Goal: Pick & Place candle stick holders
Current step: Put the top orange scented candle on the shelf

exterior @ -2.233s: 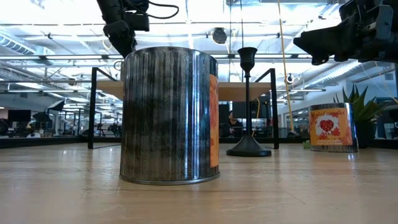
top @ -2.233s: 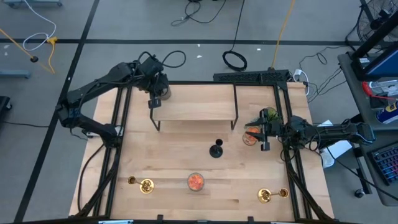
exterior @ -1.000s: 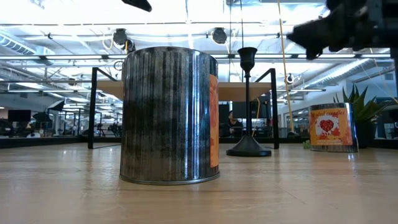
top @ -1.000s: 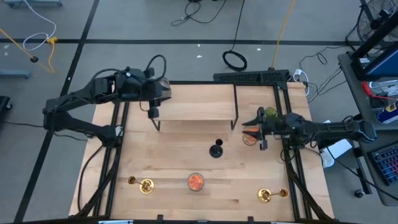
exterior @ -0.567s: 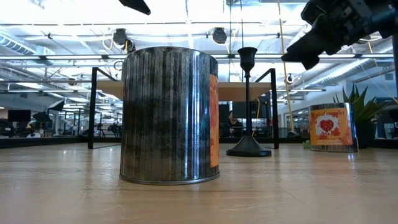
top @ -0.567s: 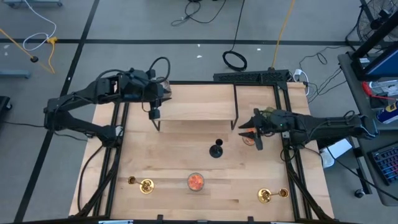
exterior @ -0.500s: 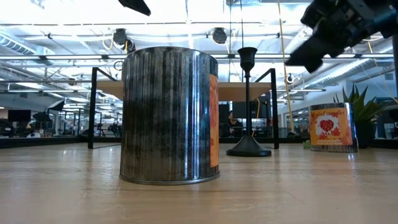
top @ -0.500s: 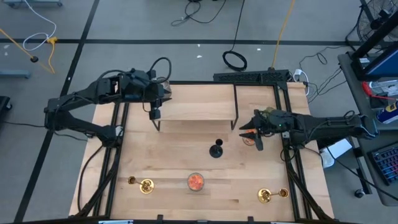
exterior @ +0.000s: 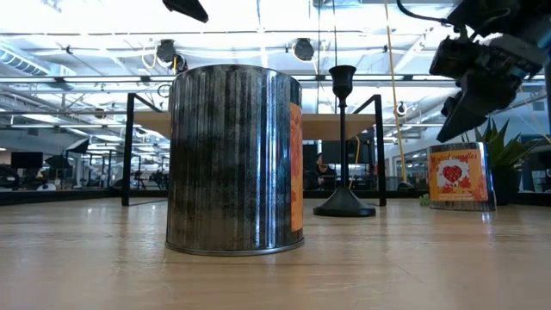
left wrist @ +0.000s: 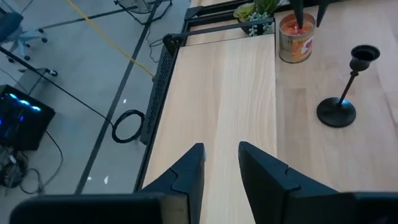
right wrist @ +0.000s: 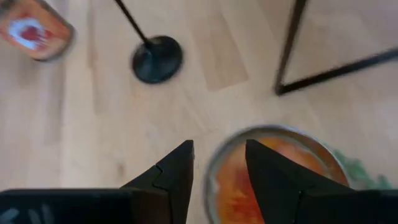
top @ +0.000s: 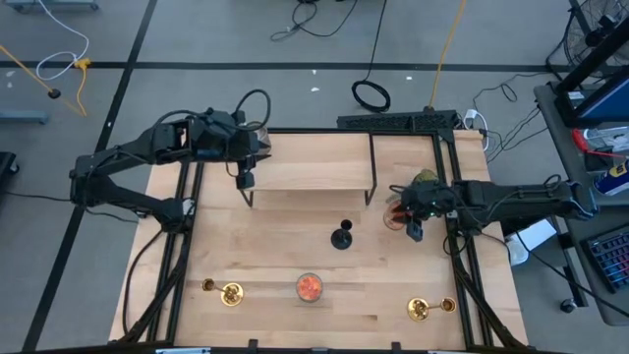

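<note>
The matte black candle stick holder (top: 341, 237) stands upright on its round base mid-table; it also shows in the low view (exterior: 343, 146) and the left wrist view (left wrist: 341, 93). Two gold holders sit near the table's near edge, one at the left (top: 228, 292) and one at the right (top: 421, 309). My right gripper (top: 405, 222) is open and tipped down just above an orange-filled jar (right wrist: 273, 168), right of the black holder. My left gripper (left wrist: 221, 163) is open and empty above the left end of the raised wooden shelf (top: 310, 172).
A second orange jar (top: 309, 286) stands near the near edge and fills the low view (exterior: 234, 159). A green plant (top: 426, 180) sits behind the right-hand jar. The shelf's black legs (right wrist: 292, 50) stand close to my right gripper.
My right gripper has tipped from pointing across the table to pointing down. It has come down and drawn back a little toward the table's right edge, over the orange jar. The holders have stayed where they were.
</note>
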